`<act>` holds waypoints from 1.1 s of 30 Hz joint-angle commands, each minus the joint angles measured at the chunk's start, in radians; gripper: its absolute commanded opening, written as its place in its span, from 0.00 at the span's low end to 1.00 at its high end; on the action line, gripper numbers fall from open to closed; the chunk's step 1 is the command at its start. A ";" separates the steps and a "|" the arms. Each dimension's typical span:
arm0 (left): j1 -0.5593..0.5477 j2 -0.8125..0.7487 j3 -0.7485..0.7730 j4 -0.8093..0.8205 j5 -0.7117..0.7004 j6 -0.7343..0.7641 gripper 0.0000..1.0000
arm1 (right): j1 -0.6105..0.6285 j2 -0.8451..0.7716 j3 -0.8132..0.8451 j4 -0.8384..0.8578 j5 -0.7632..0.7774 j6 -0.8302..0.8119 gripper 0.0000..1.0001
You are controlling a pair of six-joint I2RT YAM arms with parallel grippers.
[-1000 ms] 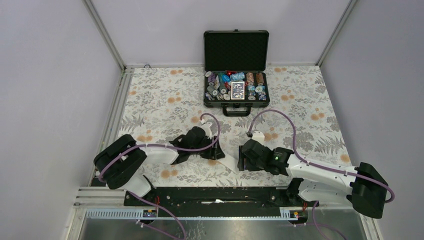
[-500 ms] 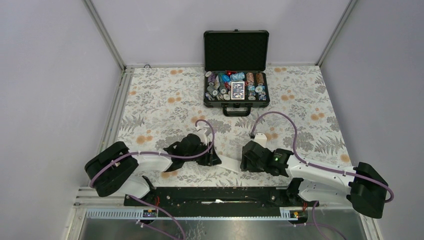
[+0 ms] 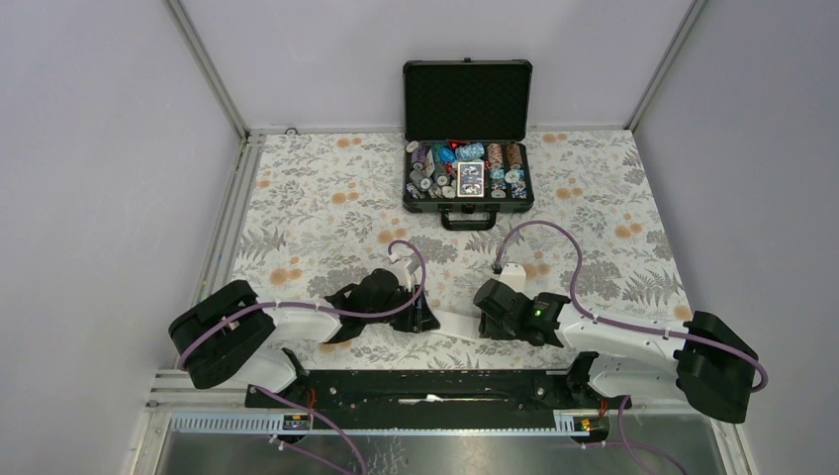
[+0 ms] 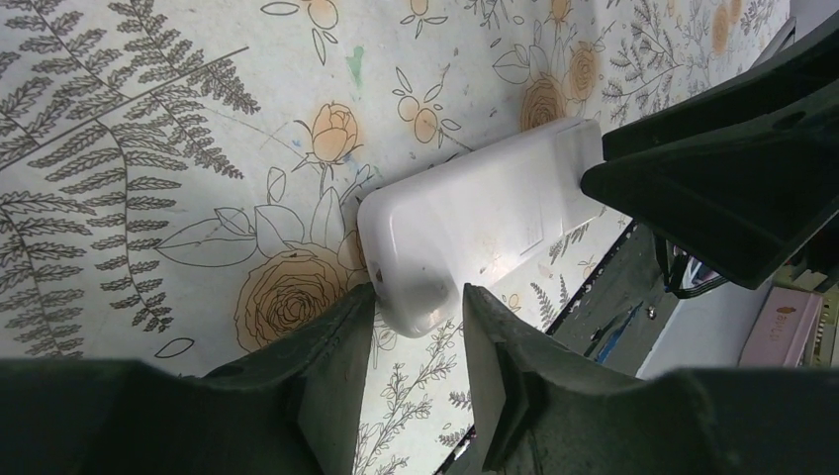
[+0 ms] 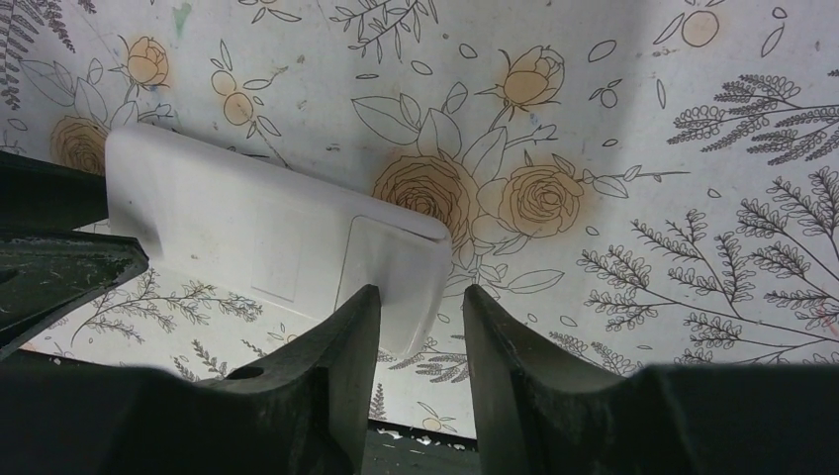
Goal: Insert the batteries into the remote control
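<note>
Top external view: remote (image 3: 450, 322) spanning the gap between two pincers, at the near middle of the desk (image 3: 326, 198).
The white remote has its left end at the left pincer (image 4: 418, 292) and its right end at the right pincer (image 3: 482, 309). Its plain back faces both wrist cameras, with a rectangular panel outlined near the right end. Left pincer: jaws straddling the near corner of the rounded left end, one at the end face, one by the near long side. Right pincer: jaws straddle a corner of the right end; whether they press it or stand just apart cannot be told. An open black case (image 3: 467, 173) of chips stands at the far edge, well apart from the remote.
</note>
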 commanded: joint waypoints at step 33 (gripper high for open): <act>-0.053 0.096 0.015 0.056 0.019 -0.017 0.36 | 0.004 0.114 -0.010 0.222 -0.188 -0.052 0.28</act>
